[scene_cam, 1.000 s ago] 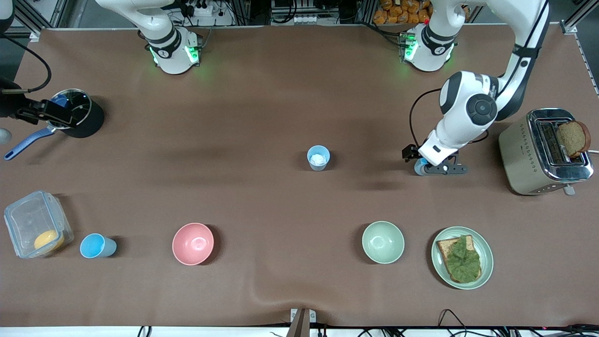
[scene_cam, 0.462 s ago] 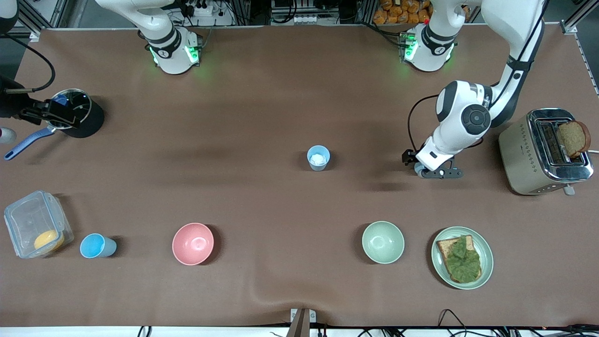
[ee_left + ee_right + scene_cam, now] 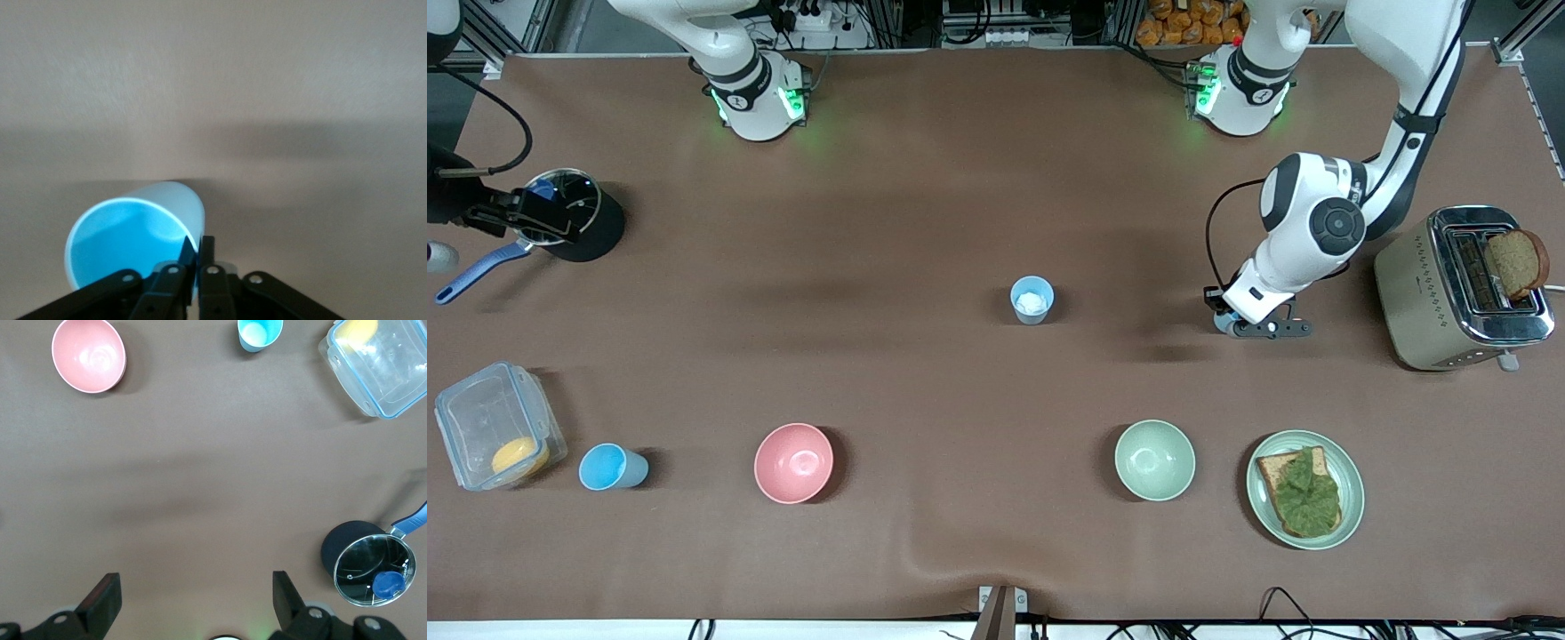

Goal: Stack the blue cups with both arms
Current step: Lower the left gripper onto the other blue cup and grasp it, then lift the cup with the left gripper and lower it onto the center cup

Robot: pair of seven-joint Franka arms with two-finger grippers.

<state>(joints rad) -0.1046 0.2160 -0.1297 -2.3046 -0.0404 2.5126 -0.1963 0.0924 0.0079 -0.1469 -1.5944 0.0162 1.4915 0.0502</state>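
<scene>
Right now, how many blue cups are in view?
3. One stands mid-table; one sits beside the clear container toward the right arm's end; one has its rim pinched by the left gripper near the toaster.

Left claw (image 3: 197,248) pinches the blue cup's (image 3: 143,227) rim.

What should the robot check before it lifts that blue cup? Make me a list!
1. Left gripper shut on the held cup's rim: ok.
2. One finger inside the cup, one outside: ok.
3. Grip firm enough to lift: cannot tell.
4. White-inside cup standing upright at mid-table, ready to receive: ok.
5. Table bare between the two cups: ok.
6. Right gripper open, waiting over the table: ok.
</scene>
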